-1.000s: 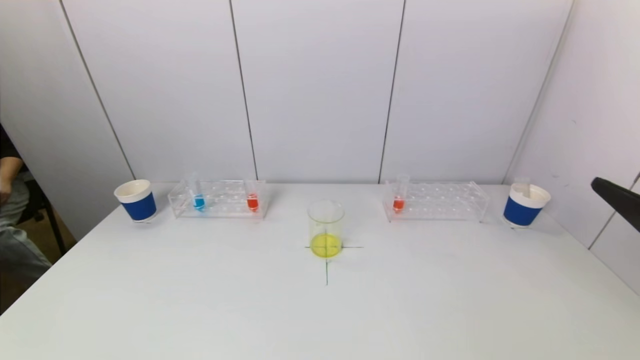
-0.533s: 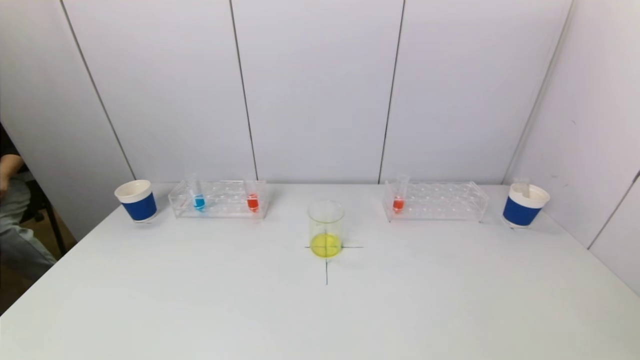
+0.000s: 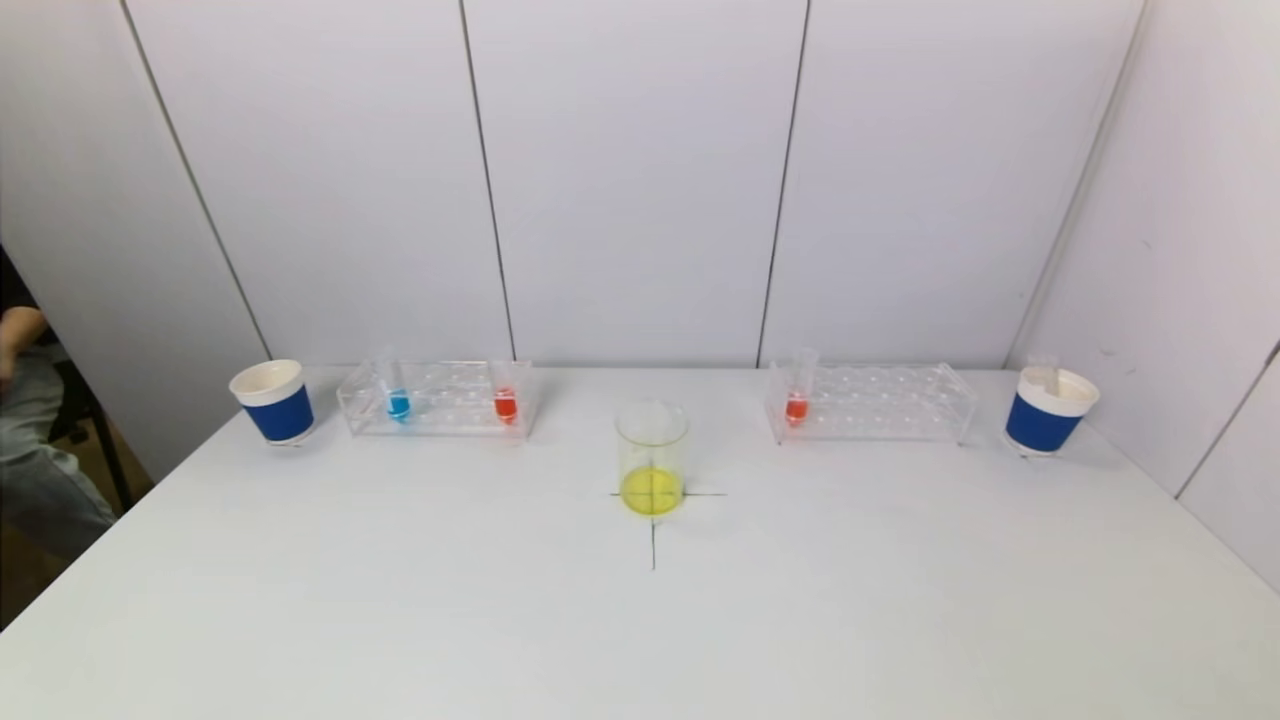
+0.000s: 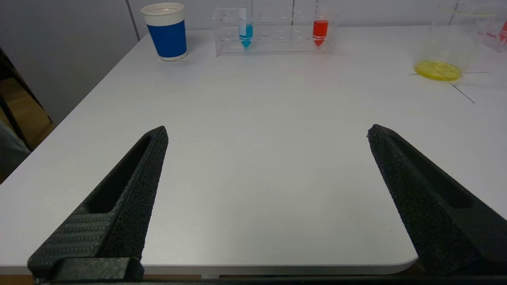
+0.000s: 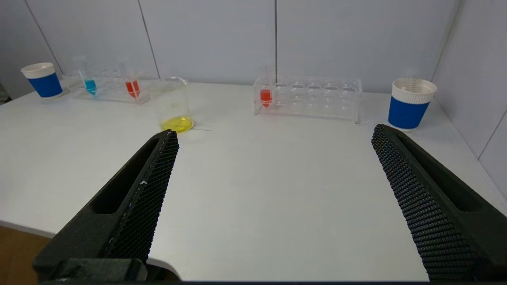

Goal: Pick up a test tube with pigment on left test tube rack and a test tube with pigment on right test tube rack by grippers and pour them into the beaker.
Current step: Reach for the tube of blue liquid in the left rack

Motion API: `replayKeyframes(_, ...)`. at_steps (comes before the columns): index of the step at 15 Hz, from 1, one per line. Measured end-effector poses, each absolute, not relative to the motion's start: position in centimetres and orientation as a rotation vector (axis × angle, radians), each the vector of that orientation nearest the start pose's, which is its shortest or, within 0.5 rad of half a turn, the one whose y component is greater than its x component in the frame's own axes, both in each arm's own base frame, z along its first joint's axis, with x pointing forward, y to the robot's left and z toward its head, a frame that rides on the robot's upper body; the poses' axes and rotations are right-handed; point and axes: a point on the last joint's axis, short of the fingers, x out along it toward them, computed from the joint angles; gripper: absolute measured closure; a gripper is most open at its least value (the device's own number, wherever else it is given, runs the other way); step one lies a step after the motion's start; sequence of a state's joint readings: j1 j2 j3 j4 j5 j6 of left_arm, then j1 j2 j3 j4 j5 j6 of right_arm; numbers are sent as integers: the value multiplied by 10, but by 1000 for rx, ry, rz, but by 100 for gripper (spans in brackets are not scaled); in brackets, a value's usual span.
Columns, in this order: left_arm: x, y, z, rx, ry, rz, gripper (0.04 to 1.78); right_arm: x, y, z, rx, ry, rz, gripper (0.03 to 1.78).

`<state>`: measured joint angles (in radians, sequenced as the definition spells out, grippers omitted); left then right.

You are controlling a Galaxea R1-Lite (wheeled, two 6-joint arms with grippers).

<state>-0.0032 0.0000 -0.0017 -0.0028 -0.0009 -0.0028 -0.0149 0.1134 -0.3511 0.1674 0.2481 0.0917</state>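
Both hands, left hand (image 4: 267, 132) and right hand (image 5: 275, 132), are released near the worktop (image 3: 640, 620) edge; a crooked grasp may tip the beaker (image 3: 651, 458).

Head camera overlooks the table (image 3: 640, 620); wrist cameras face it from its near edge.

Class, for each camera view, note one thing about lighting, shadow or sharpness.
Head view: soft, even light; the beaker casts a faint shadow. Left wrist view: the blue test tube looks sharp. Right wrist view: the right rack is crisp, with little glare.
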Motion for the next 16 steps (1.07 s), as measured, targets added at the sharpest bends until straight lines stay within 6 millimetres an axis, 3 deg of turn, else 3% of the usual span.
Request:
replayKeyframes(4, -23, 0, 76, -3, -4, -4, 6, -55, 3, 141, 50, -97, 123, 4)
replayKeyframes(11, -23, 0, 76, -3, -4, -4, 6, -32, 1, 117, -101, -356, 32, 4)
replayKeyframes(13, -23, 0, 76, -3, -4, -4, 6, -29, 1, 109, -141, -318, 16, 4)
replayKeyframes(16, -23, 0, 76, -3, -4, -4, 6, -24, 0, 88, -139, -119, -15, 4)
